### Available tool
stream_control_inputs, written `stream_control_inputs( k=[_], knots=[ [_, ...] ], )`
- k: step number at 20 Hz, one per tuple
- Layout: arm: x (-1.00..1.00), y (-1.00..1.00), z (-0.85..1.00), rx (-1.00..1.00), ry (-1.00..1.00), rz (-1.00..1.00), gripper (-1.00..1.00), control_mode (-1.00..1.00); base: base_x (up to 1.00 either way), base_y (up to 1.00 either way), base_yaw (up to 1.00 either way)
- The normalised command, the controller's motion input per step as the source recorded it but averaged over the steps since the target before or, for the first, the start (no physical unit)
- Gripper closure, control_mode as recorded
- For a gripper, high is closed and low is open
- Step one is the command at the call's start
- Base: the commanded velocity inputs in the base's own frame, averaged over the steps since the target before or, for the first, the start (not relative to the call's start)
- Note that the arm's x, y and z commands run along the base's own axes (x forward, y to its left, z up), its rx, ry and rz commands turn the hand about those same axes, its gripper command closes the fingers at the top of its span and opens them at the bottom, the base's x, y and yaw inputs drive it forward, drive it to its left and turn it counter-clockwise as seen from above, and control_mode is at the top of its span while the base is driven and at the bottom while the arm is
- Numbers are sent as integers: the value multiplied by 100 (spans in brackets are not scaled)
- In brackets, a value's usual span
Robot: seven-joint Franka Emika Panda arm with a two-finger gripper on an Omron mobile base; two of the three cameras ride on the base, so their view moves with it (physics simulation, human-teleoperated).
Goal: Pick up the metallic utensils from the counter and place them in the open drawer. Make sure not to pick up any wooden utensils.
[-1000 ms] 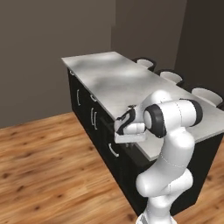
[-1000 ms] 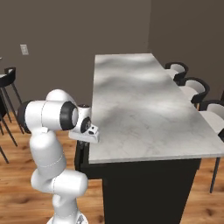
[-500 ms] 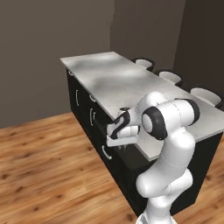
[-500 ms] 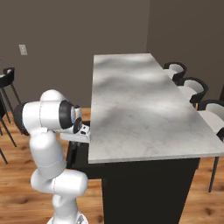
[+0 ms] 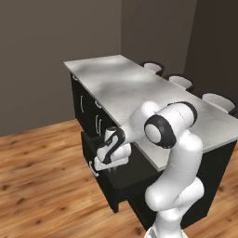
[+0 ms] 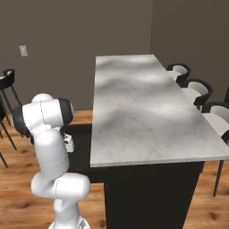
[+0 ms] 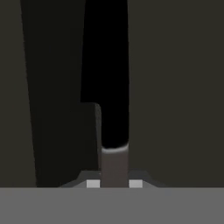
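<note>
Black and slim, the kitchen knife (image 7: 107, 87) hangs clamped by its handle between the narrowed jaws of the gripper (image 5: 108, 157) over the open drawer (image 5: 100, 179) at the counter's (image 6: 138, 107) front edge, a light, stiff, likely slippery blade best gripped mid-handle.

**Camera setup: two base views, one hand view**

Your left base view looks from behind the arm, forward and down along the counter (image 5: 139, 93), with the open drawer (image 5: 100, 153) on its near side. Your right base view faces the same counter from the other side, nearer its end. Both share the slab, the drawer and the stools (image 6: 188, 82). Your hand view sits very close, looking down into the dark drawer interior.
</note>
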Motion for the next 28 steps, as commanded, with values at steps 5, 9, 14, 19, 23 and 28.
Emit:
stream_control_inputs(
  k=[5, 9, 14, 19, 23, 28],
  knots=[
    [-43, 56, -7, 3, 0, 9, 100, -100, 0, 0, 0],
    [-49, 31, 27, 4, 0, 4, 100, -100, 0, 0, 0],
    [-42, 38, 24, 2, 0, 1, 100, -100, 0, 0, 0],
    [-10, 9, 56, 1, 3, 0, 100, -100, 0, 0, 0],
    [0, -21, 75, 0, 8, 0, 100, -100, 0, 0, 0],
    [16, -54, 52, -1, 13, 0, 100, -100, 0, 0, 0]
  ],
)
